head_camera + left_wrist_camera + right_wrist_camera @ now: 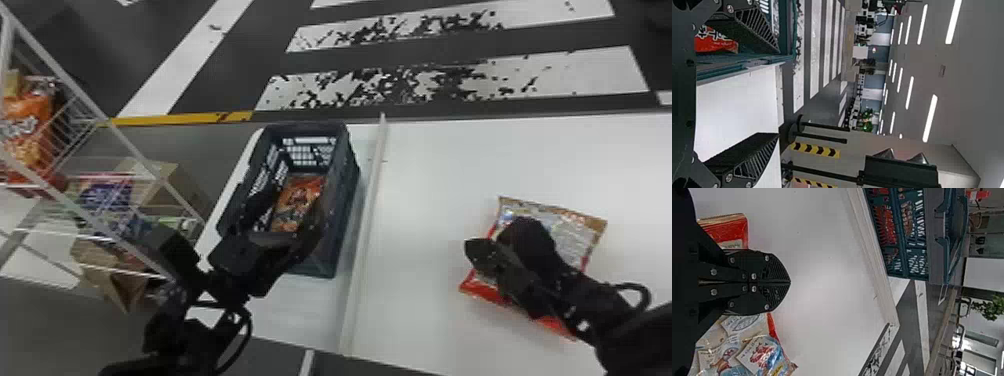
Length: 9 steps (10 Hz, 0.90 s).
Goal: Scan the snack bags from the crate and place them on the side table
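snack bag [298, 200] at one o'clock from left end effector [777, 93]
it lies in the crate [351, 165], long axis one-to-seven in the head view; that nearer end effector gapes wide, empty. the right end effector [790, 282], fingers together, empty, is over the desk [435, 190].

Crate [345, 205] — passage from above; walls bar the sides. Raised divider [365, 225] — stands between crate and white table [450, 165].
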{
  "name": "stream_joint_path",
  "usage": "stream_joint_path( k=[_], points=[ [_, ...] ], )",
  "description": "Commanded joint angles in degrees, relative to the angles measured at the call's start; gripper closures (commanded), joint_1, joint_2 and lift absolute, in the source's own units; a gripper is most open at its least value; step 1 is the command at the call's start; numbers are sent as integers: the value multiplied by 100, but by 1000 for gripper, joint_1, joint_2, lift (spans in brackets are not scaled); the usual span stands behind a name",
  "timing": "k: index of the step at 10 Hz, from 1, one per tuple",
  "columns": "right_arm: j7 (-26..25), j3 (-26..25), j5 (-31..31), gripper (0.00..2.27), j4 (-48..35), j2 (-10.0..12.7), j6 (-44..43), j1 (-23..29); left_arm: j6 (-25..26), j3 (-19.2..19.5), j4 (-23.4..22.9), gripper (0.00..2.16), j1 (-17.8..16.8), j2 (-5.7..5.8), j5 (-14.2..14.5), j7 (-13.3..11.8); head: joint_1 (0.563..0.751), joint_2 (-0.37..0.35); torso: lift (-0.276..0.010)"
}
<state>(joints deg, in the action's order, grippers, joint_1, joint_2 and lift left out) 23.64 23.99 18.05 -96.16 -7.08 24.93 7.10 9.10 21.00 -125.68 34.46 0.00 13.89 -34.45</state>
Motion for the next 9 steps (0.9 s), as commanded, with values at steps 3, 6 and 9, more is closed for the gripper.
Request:
stream_joint_path(
  k=[3, 6, 9],
  points=[
    [9, -70, 49, 2138, 255, 58, 105, -236, 0, 27, 0, 137, 9, -15, 0, 0, 695, 350, -94],
    [114, -254, 84, 2138, 167, -13, 105, -69, 18, 0, 17, 137, -35, -15, 0, 0, 695, 329, -94],
    [185, -439, 67, 2138, -140, -144, 105, 125, 53, -35, 52, 137, -79, -15, -18, 9, 695, 311, -94]
  ],
)
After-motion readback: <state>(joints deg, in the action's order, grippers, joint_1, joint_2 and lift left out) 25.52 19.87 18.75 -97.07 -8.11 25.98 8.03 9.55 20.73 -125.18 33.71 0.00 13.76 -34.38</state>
